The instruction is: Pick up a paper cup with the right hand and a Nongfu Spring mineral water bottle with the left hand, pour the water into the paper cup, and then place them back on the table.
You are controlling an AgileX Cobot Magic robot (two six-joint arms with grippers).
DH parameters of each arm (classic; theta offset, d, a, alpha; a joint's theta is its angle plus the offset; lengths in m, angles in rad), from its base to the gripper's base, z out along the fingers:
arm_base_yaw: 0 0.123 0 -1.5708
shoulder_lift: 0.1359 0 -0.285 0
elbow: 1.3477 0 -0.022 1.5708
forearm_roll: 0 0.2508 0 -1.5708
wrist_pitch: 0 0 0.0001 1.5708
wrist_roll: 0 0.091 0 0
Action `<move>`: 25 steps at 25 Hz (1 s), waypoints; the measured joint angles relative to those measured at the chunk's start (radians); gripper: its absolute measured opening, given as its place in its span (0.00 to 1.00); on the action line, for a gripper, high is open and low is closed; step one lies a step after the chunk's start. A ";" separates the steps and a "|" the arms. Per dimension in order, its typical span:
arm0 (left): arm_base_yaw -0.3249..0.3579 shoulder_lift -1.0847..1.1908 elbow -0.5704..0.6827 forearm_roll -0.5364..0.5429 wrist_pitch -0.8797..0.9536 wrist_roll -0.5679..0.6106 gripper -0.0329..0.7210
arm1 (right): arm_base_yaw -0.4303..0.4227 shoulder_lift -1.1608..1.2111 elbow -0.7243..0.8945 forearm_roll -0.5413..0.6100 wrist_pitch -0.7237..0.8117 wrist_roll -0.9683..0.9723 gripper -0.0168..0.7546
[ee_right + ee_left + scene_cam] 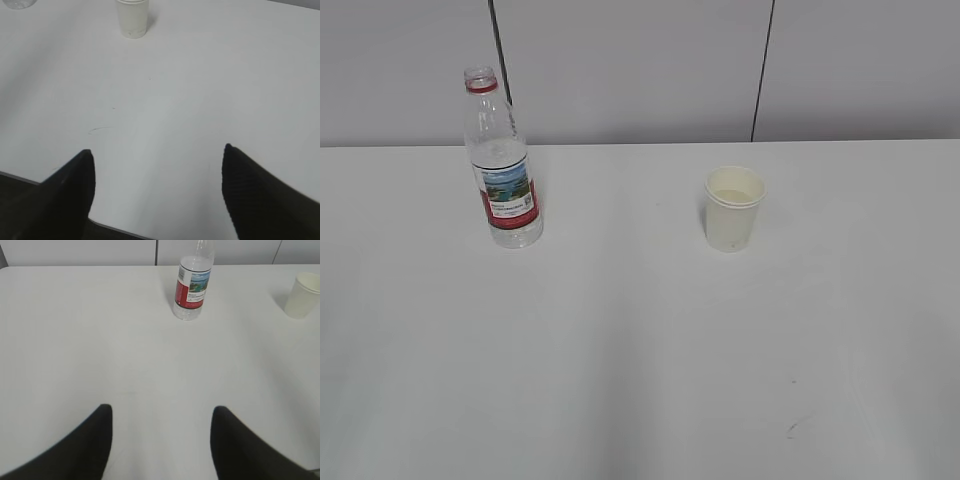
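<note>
1. Worktop (640, 380) in your exterior view was plain white, with a small dark scuff near its front right; neither arm showed in that view.
2. Your Nongfu Spring mineral water bottle (502, 165) stood upright at the back left of the worktop, cap off, red neck ring showing, red-and-white landscape label facing you.
3. Water (498, 152) reached only about to the top of the label in the bottle; above that the bottle looked empty.
4. Your paper cup (733, 208) stood upright at the back right, well apart from the bottle, and a pale liquid surface showed inside it.
5. Your left gripper (161, 440) hung over the bare worktop with its two black fingers spread wide, holding nothing; the bottle stood well ahead of it and the cup at the far right edge of its wrist view.
6. Your right gripper (157, 190) sat near the front edge of the worktop, fingers likewise spread and empty, with the cup far ahead and slightly to its left.
</note>
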 joint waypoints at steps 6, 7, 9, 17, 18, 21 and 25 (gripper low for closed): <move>0.000 0.000 0.000 0.010 0.000 0.000 0.55 | 0.000 0.000 0.000 -0.021 -0.001 0.000 0.78; 0.004 0.000 0.000 0.010 0.000 0.000 0.55 | 0.000 0.000 0.000 -0.022 -0.001 0.000 0.78; 0.022 0.000 0.000 0.011 0.000 0.000 0.55 | 0.000 0.000 0.000 -0.026 -0.002 0.000 0.78; 0.107 0.000 0.000 0.012 0.000 0.000 0.55 | 0.000 0.000 0.000 -0.026 -0.002 0.000 0.78; 0.108 0.000 0.000 0.012 0.000 0.000 0.55 | 0.000 0.000 0.000 -0.026 -0.002 0.000 0.78; 0.108 0.000 0.000 0.012 0.000 0.000 0.55 | -0.009 0.000 0.000 -0.026 -0.002 0.000 0.78; 0.108 0.000 0.000 0.012 0.000 0.000 0.55 | -0.043 0.000 0.000 -0.026 -0.002 0.000 0.78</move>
